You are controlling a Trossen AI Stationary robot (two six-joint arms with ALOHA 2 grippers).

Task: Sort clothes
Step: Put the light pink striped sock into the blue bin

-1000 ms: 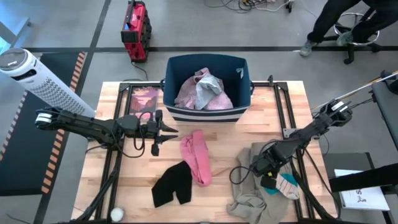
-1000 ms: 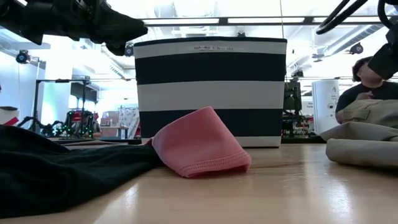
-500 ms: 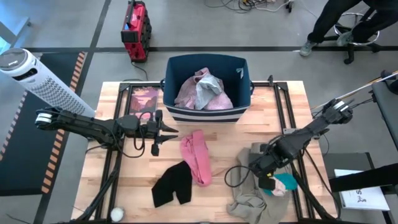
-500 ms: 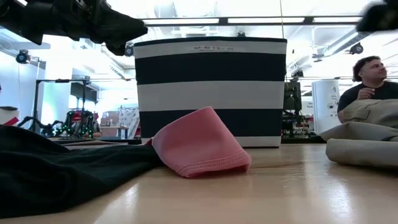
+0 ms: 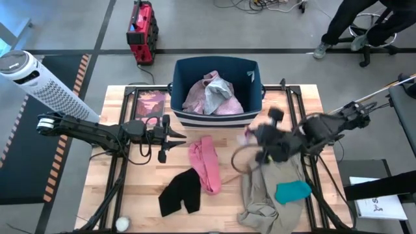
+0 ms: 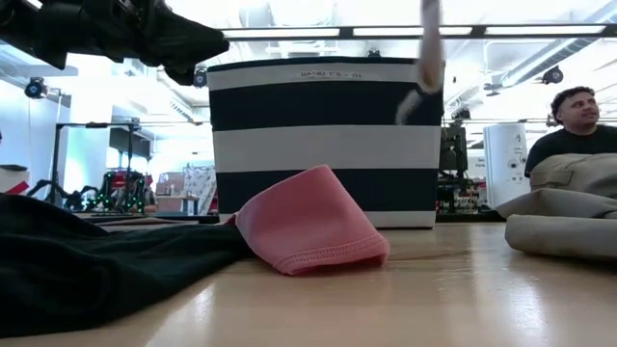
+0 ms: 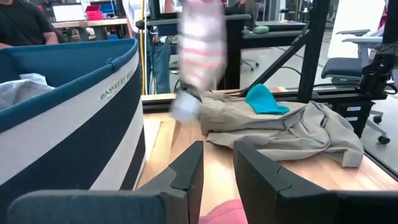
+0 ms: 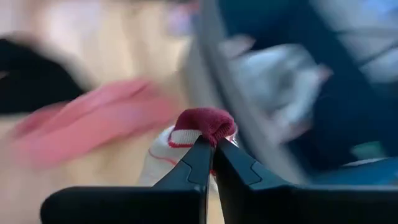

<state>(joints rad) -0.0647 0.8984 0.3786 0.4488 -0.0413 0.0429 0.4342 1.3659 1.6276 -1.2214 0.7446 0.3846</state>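
Observation:
My right gripper (image 8: 211,146) is raised over the table's right half, near the navy striped bin (image 5: 218,114), and is shut on a white sock with red stripes (image 7: 202,43). The sock shows as a blur in the low view (image 6: 429,48). My left gripper (image 5: 174,138) hovers level at the left, open, with nothing between its fingers (image 7: 217,165). A pink piece (image 5: 207,164) and a black piece (image 5: 180,192) lie flat mid-table. A teal piece (image 5: 292,191) rests on the khaki garment (image 5: 266,198). More clothes lie in the bin. My right gripper pinches the sock's maroon end (image 8: 205,122) between its two fingertips. The fingers slant downward from above. The striped body (image 8: 165,163) hangs below them, lifted clear of the table.
A pink-printed book (image 5: 149,104) lies at the far left beside the bin. A white ball (image 5: 122,223) sits at the near left corner. A person (image 6: 576,125) sits beyond the table's right side. Bare wood shows between the pink piece and the khaki garment.
My right gripper has risen from the khaki pile at the near right and swung toward the bin, turning as it went. The striped sock has come up with it, off the pile and clear of the table. The teal piece has stayed on the khaki garment.

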